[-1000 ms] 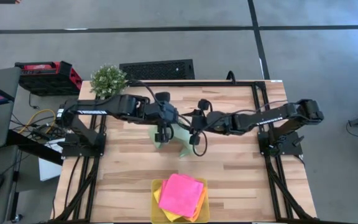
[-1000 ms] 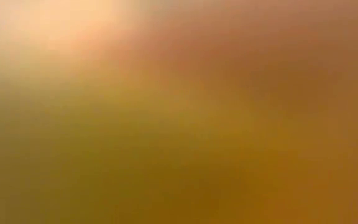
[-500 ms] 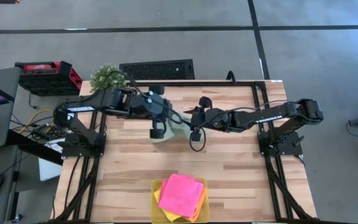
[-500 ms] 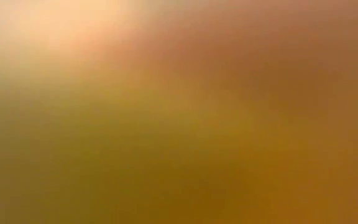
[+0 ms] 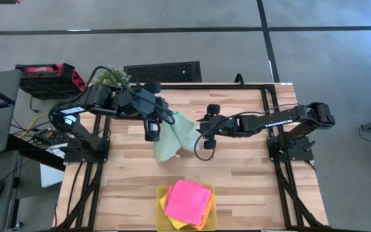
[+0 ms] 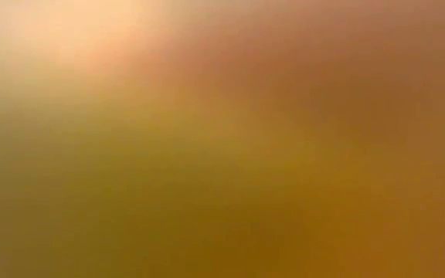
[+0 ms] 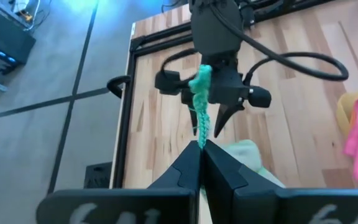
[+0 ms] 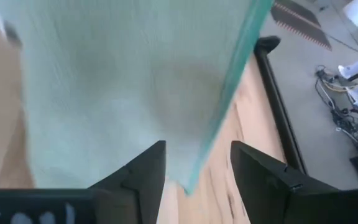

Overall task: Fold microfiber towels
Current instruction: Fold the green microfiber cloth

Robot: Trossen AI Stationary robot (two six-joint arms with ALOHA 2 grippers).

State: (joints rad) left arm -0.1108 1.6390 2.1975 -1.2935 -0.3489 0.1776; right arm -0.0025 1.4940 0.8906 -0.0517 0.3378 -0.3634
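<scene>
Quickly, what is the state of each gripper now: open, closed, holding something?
Left gripper: closed on the edge of the green towel.
Right gripper: open, holding nothing; the towel hangs just in front of it.

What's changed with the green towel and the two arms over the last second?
The left tool, shut on the pale green towel, pulled back toward its own side, lifting the cloth up. The right tool stayed open mid-table beside the towel. The pink towel in the tray stayed put.
</scene>
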